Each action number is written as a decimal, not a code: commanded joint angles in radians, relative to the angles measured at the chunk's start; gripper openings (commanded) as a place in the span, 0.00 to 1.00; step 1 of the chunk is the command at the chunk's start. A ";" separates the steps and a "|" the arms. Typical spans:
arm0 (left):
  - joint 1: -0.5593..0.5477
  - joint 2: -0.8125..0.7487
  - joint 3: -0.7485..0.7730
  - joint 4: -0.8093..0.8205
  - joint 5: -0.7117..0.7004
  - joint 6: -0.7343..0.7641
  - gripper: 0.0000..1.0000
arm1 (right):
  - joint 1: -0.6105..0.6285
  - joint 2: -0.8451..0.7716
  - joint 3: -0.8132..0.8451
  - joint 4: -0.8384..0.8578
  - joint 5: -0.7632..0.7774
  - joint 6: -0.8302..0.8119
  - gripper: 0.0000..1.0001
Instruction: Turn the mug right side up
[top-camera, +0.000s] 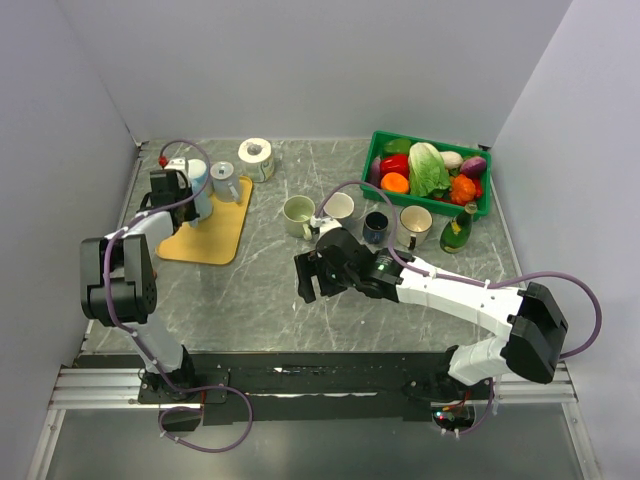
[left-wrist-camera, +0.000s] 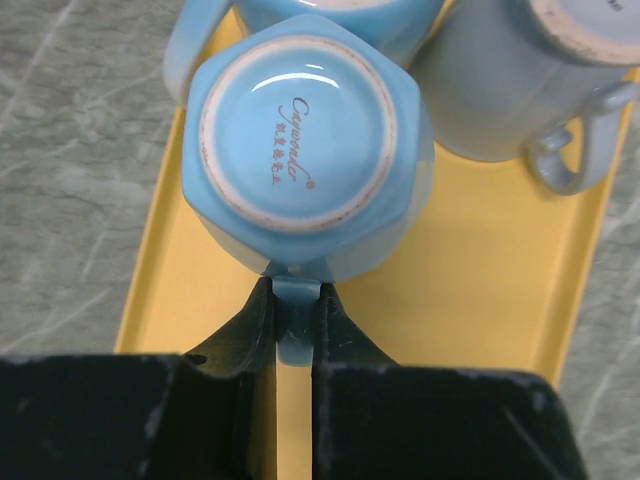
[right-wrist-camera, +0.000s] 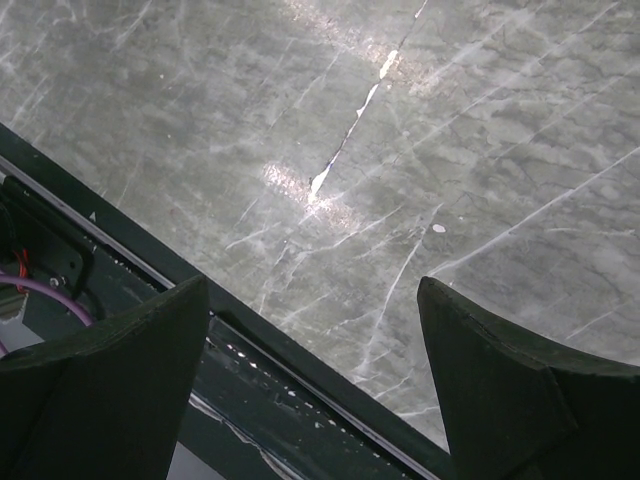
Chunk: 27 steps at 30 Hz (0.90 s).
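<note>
near rail (top-camera: 300, 375): dark strip along the table's front edge; only a slanted piece in the right wrist view, cables at its left end cut off.
right gripper (right-wrist-camera: 312, 295): jaws spread wide, nothing between them, only bare stone below; hovering over the table's middle in the top view (top-camera: 310, 275).
table (top-camera: 270, 300): grey veined stone, bright glare streaks in the right wrist view.
left gripper (left-wrist-camera: 296, 330): jaws pinched almost together on the mug's handle, just a thin sliver of blue showing between them; finger bodies cut off by the bottom edge.
mug (left-wrist-camera: 300, 130): pale blue, upside down, base ring and printed script facing up, standing on the tray at far left of the table (top-camera: 198, 182); rim hidden underneath, script too small to read surely.
tray (left-wrist-camera: 480, 280): yellow, flat; near end hidden behind the gripper, far end cut off.
grey-blue mug (left-wrist-camera: 490, 90): on the tray just right of the mug, handle toward the right, top clipped by the frame edge.
second pale blue mug (left-wrist-camera: 330, 15): directly behind the mug, mostly out of frame; contact between the 2 unclear.
row of 4 mugs (top-camera: 377, 226): mid-table, beyond the right gripper.
bottle (top-camera: 458, 230): at the row's right end.
crate (top-camera: 372, 158): green, far right, filled with vegetables.
toilet paper roll (top-camera: 256, 157): near the back wall.
</note>
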 joint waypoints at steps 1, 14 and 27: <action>-0.018 -0.020 0.029 -0.046 0.126 -0.205 0.01 | 0.006 -0.049 0.046 0.009 0.026 0.004 0.91; -0.177 -0.480 0.011 -0.078 0.273 -0.505 0.01 | 0.008 -0.143 -0.018 0.102 -0.060 0.019 0.91; -0.343 -0.800 -0.109 0.251 0.436 -0.990 0.01 | 0.006 -0.405 -0.159 0.418 -0.160 0.058 0.95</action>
